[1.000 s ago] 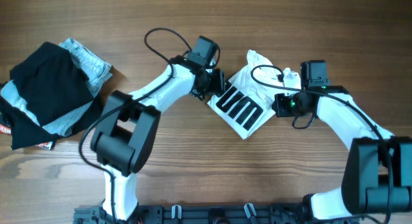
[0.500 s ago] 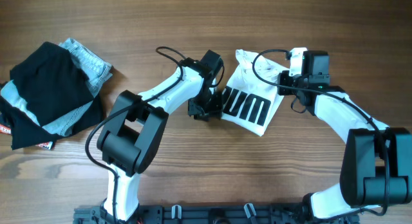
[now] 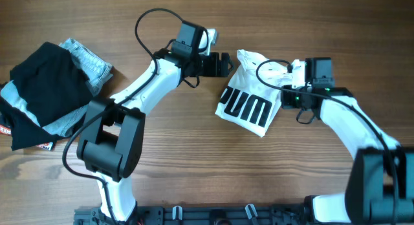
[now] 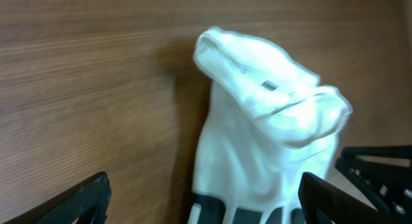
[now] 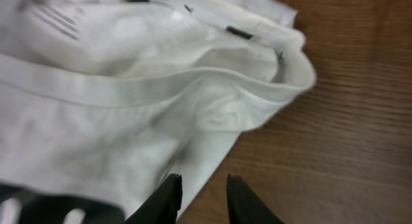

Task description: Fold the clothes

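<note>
Rumpled white shirt [image 3: 249, 96] on brown wooden table [image 3: 194, 167]

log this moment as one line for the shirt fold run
shirt: bunched, bars up | left gripper: open, beside shirt | right gripper: fingers close together at shirt edge, grip unclear

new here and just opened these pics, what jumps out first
The white shirt with bold black bars, lying crumpled right of centre on the wooden table, draws the eye first. The left gripper hovers open just off its upper left corner, while the right gripper sits at its right edge. At the far left, a black garment is heaped over a light blue denim piece.
</note>
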`<control>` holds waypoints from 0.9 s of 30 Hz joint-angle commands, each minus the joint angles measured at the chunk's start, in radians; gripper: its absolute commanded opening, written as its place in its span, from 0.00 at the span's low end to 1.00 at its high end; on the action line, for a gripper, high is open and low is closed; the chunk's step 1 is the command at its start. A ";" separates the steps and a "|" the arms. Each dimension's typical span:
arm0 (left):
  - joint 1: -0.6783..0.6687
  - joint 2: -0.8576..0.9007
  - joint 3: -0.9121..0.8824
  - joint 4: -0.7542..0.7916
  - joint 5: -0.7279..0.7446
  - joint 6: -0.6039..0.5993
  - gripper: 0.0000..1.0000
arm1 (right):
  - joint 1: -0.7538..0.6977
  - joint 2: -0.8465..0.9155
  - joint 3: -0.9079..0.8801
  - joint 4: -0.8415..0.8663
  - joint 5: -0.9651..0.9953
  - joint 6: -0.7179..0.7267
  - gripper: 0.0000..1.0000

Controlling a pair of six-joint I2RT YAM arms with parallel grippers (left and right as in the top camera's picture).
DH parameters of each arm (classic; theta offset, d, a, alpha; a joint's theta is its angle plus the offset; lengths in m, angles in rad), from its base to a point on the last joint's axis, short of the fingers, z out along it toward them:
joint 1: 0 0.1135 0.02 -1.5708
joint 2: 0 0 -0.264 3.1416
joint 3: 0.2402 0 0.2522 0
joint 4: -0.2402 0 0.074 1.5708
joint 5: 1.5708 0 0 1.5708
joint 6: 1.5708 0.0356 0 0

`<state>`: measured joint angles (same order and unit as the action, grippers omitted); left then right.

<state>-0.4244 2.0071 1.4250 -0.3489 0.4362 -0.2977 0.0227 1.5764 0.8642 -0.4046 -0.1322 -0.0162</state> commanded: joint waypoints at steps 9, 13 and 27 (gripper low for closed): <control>0.011 0.194 0.002 0.215 0.233 0.021 0.93 | 0.001 -0.286 0.005 -0.198 0.032 0.020 0.31; -0.008 0.252 0.002 0.299 0.264 -0.036 0.92 | 0.001 -0.325 0.005 -0.223 0.031 0.021 0.31; -0.090 0.335 0.003 0.407 0.275 -0.130 0.22 | 0.001 -0.357 0.005 -0.241 0.029 0.044 0.31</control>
<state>-0.5163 2.3039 1.4448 0.0422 0.7280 -0.3759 0.0227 1.2373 0.8642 -0.6437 -0.1139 0.0113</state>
